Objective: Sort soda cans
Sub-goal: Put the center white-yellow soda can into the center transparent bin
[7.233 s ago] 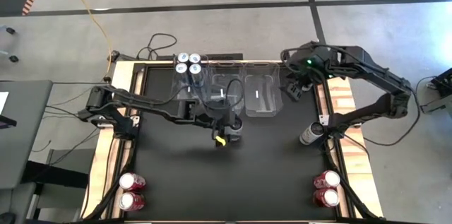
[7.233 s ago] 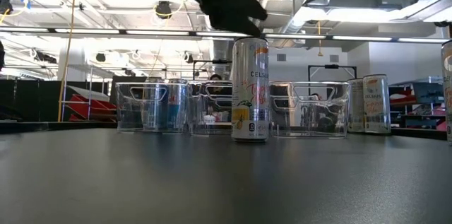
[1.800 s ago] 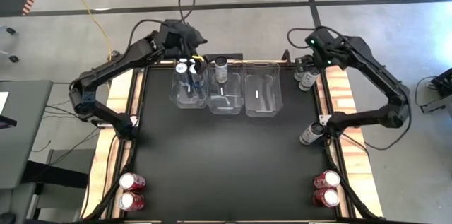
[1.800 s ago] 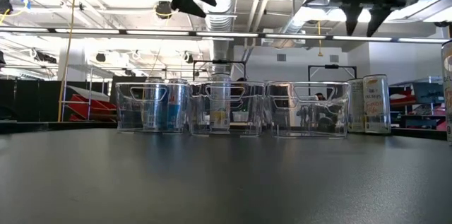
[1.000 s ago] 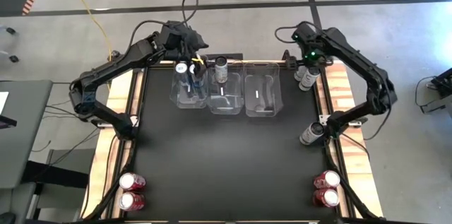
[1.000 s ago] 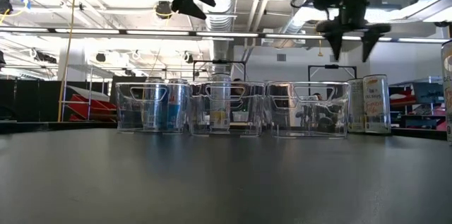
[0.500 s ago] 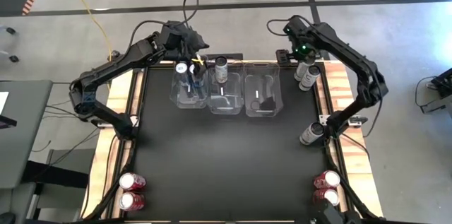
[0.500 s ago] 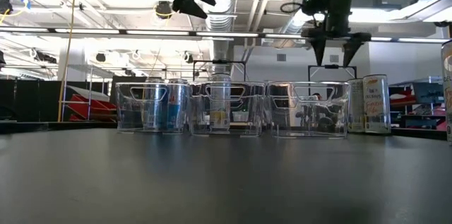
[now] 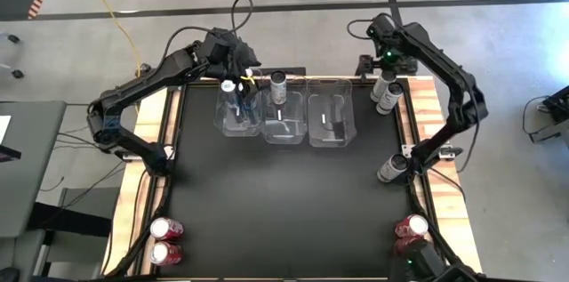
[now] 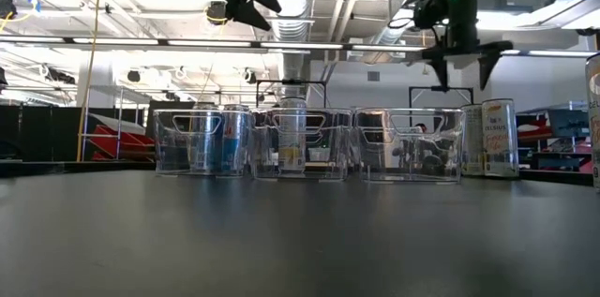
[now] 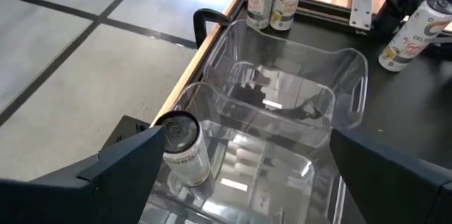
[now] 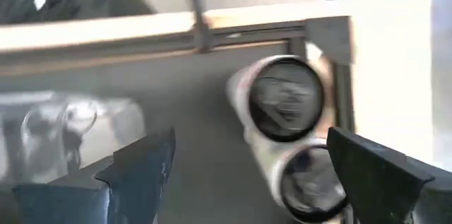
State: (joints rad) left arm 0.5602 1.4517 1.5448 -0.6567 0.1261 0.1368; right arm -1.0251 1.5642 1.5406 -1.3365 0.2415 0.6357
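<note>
Cans [image 9: 388, 93] hug table's right edge [image 9: 418, 122]; black middle [image 9: 284, 202] lies bare.

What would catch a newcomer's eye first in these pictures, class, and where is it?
Three clear bins stand in a row at the table's far edge: the left one holds cans, the middle one a single can, the right one none. Both grippers hang open above that end, the left gripper over the left bin, the right gripper over two cans at the far right corner. Red cans wait at both near corners.
</note>
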